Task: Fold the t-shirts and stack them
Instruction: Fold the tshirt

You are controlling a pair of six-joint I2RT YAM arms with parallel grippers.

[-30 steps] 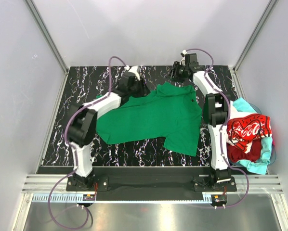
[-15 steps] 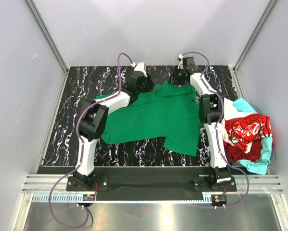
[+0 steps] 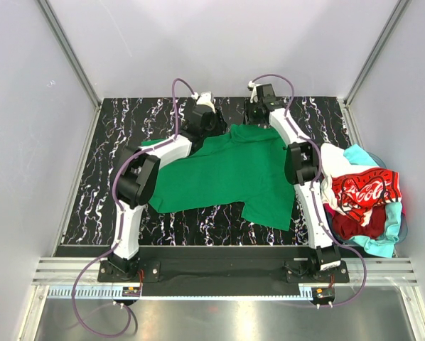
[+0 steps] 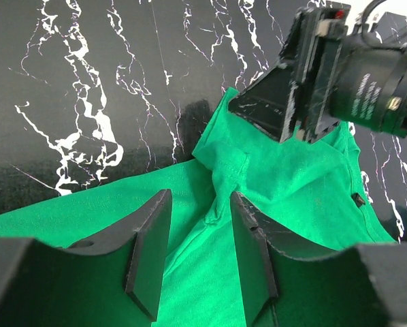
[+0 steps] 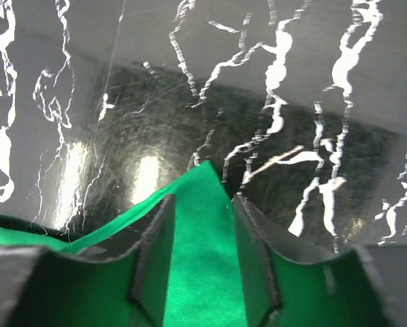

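A bright green t-shirt [image 3: 227,170] lies spread on the black marbled table [image 3: 120,142]. My left gripper [image 3: 204,121] is at the shirt's far edge, near the middle. In the left wrist view it [image 4: 200,204] stands open over the green cloth [image 4: 305,191], a raised seam running between its fingers. My right gripper [image 3: 256,114] is at the shirt's far edge, just right of the left one. It [image 5: 202,204] is open, with a pointed corner of green cloth [image 5: 202,178] lying between its fingers. At the table's right edge, a red Coca-Cola t-shirt [image 3: 362,192], a turquoise one [image 3: 383,241] and a white one [image 3: 333,163] lie heaped.
The right gripper's black body [image 4: 312,75] sits close ahead of the left jaws, so the two grippers are near each other. White enclosure walls [image 3: 28,142] rise around the table on the left, back and right. The arm bases are bolted on the near rail [image 3: 219,273].
The right gripper has come down to the shirt's far edge. The left gripper moved toward the back a second ago and has since held still. The shirt's far edge shifted slightly.
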